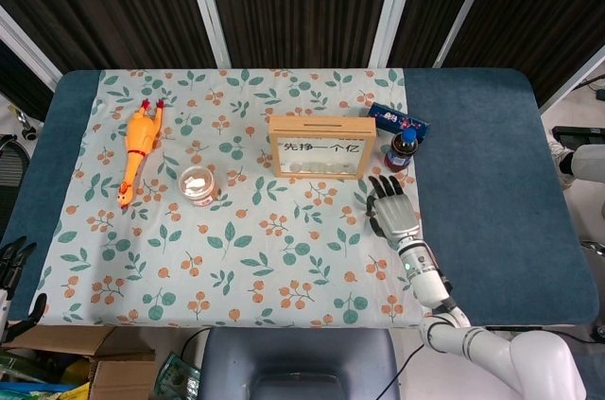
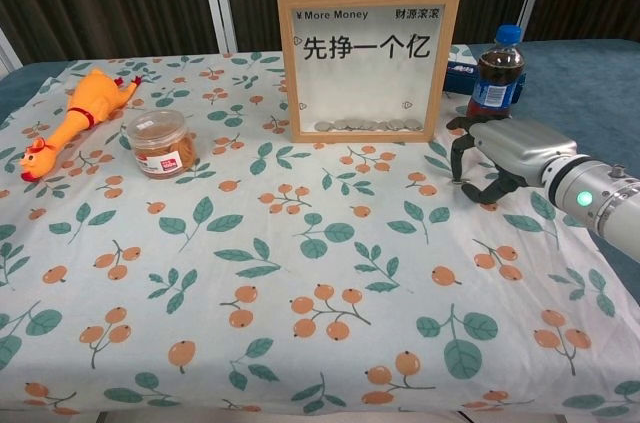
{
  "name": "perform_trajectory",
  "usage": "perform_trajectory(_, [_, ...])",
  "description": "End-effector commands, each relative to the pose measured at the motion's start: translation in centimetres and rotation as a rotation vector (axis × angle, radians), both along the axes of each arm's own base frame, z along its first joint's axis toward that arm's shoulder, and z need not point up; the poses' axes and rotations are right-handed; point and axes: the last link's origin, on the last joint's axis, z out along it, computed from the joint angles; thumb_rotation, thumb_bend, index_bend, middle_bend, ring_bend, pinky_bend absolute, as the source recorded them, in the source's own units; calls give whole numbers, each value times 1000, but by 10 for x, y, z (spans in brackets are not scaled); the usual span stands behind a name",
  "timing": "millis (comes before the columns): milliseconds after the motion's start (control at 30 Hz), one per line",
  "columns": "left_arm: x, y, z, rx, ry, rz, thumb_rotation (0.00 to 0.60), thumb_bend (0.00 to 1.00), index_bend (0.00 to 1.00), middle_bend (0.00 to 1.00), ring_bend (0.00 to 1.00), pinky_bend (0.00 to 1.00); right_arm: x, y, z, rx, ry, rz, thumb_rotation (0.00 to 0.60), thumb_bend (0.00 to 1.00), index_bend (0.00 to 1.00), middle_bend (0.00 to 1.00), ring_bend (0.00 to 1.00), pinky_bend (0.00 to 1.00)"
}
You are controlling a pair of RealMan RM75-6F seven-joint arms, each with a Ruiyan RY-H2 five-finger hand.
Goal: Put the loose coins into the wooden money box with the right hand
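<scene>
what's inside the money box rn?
A row of coins lies along the bottom of the money box, behind its clear front. The rest looks empty; the frame hides the edges.

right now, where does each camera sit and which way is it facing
Head view: high above the near table edge, looking steeply down at the whole floral cloth; shows the right hand and forearm, and left hand at the frame's edge.
Chest view: low at the near edge, looking obliquely down across at the money box; shows the right hand only.
Shared: money box, bottle, right hand.
</scene>
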Motion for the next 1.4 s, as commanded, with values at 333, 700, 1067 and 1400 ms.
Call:
perform_trajectory(333, [0,-1,1,2,-2,-3,600,437,0,0,0,0,5,-2,1,-13,-20,10,600,577,647,169,0,0])
perform_trajectory(700, [0,-1,0,2,-3,-4,600,437,0,0,0,0,6,-3,3,-21,-33,18,600,581,671,184,0,0])
perform_trajectory(1067, [0,-1,0,1,-3,-6,600,437,0,0,0,0,8,-2,4,-27,-35,30,600,605,719,218,0,0])
perform_trajectory(1400, [0,-1,1,7,-6,-3,600,437,0,0,0,0,36,13,37,-103,-145,180,600,610,725,220,0,0])
